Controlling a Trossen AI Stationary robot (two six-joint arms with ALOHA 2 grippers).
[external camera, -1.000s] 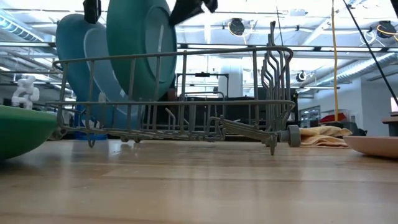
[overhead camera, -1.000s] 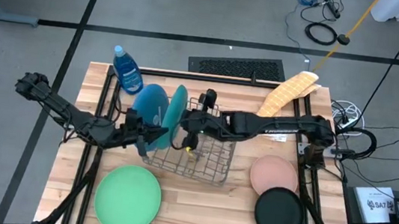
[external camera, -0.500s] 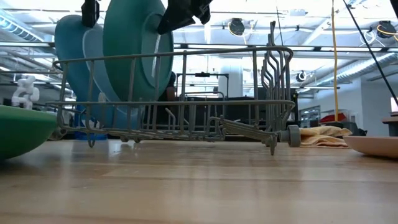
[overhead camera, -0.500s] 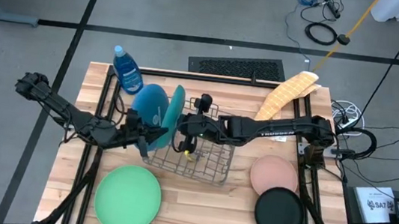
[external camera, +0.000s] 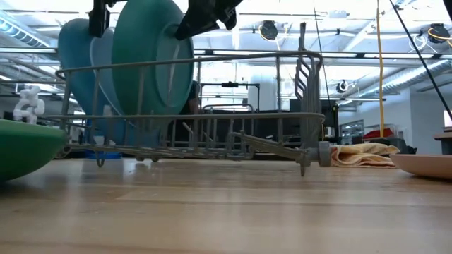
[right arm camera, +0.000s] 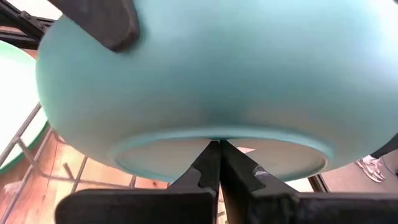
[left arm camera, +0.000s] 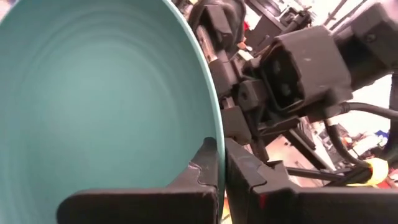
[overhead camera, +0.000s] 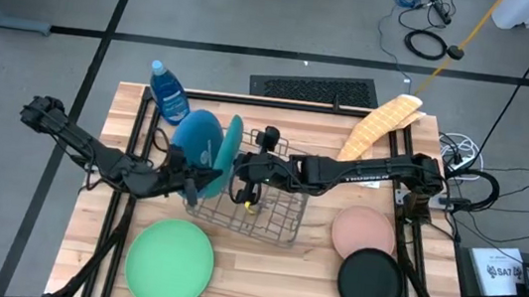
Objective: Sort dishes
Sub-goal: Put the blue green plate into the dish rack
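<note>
Two grippers on my dark green plate [overhead camera: 233, 145]: on edge in rack [overhead camera: 272, 214], long axis 12-to-6. Left gripper [overhead camera: 196, 179] clamps rim from 9; right gripper [overhead camera: 242, 171] reaches from 3, fingers together against plate.

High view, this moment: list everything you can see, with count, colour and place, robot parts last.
Dark green plate: one, teal-green, upright in the rack, both grippers on it.
Blue plate: one, upright in the rack behind it.
Light green plate: one, flat, front left.
Pink plate: one, flat, right side.
Black plate: one, flat, front right.
Wire rack: one, grey, table centre.
Bottle: one, blue, back left.
Cloth: one, yellow, back right.
Left gripper: on the plate's rim.
Right gripper: against the plate's underside.
</note>
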